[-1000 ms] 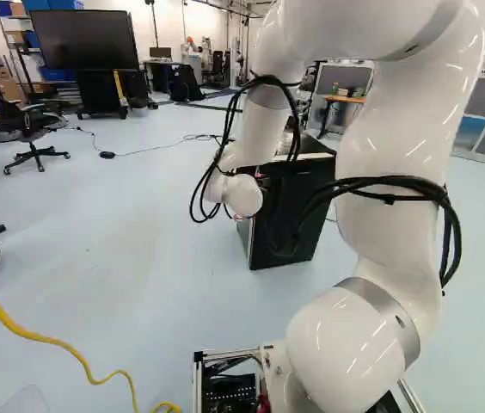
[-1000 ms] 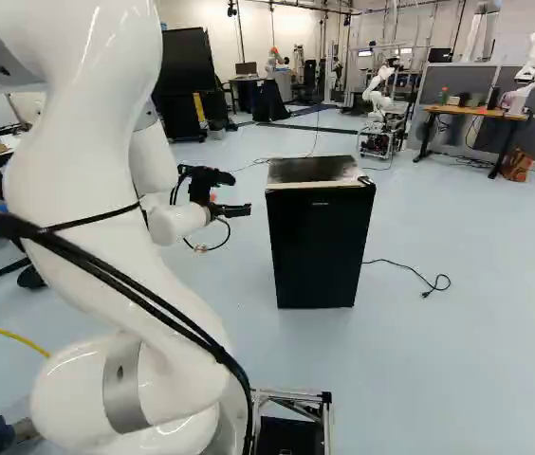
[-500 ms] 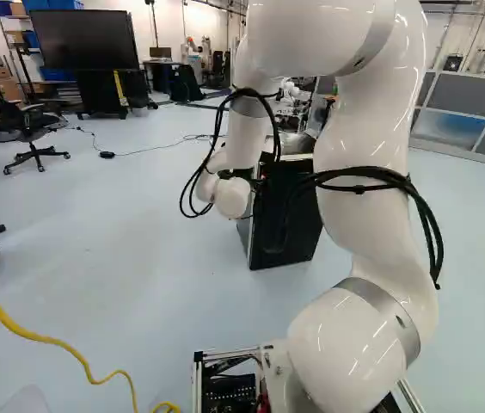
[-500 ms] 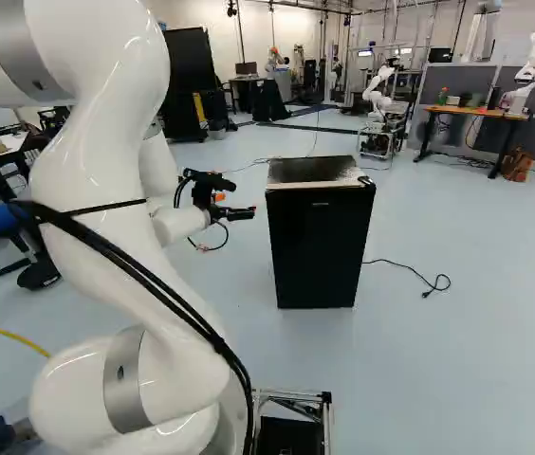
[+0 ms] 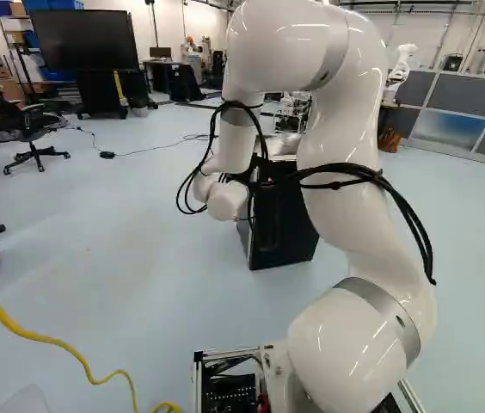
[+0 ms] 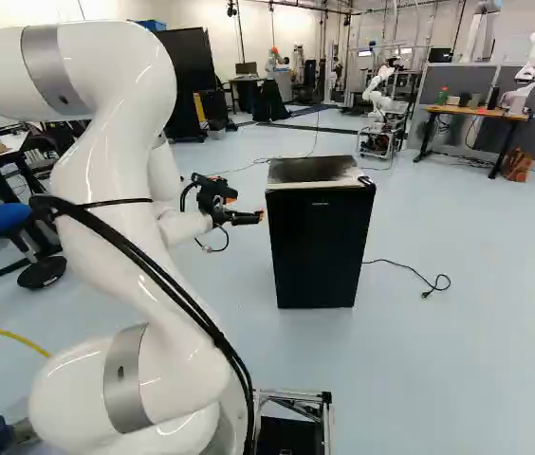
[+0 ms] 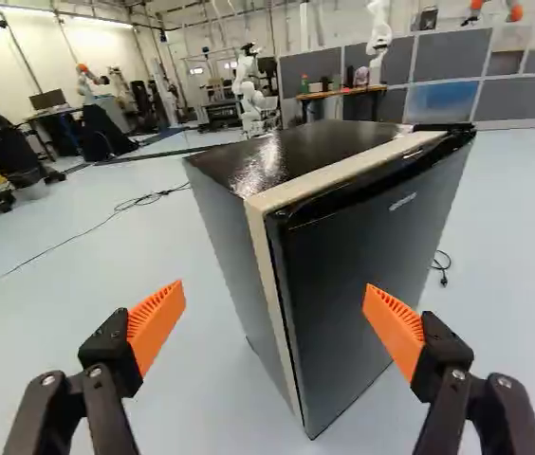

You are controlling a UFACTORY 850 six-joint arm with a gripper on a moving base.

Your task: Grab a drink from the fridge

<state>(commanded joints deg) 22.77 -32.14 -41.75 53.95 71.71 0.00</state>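
In the right base view the gripper (image 6: 260, 217) is level with the upper part of the black fridge (image 6: 317, 242), just beside its left side. The wrist view shows the gripper (image 7: 275, 318) open, its orange pads wide apart with nothing between them. Ahead of the fingers stands the fridge (image 7: 362, 256), upright with its door shut, one front corner and a pale edge strip turned towards the gripper. In the left base view the arm partly covers the fridge (image 5: 285, 224), and the fingers are hidden. No drink can be seen.
Another robot (image 6: 378, 100) stands beyond the fridge. A table (image 6: 473, 113) with bottles is further back by grey partitions. The fridge's cable (image 6: 410, 271) lies on the floor to its right. A yellow cable (image 5: 49, 340) and an office chair (image 5: 32, 129) are at the left.
The arm has shifted left in the left base view and right in the right base view, its upper joints lowering and the gripper coming slightly closer to the fridge. The base and fridge have stayed put.
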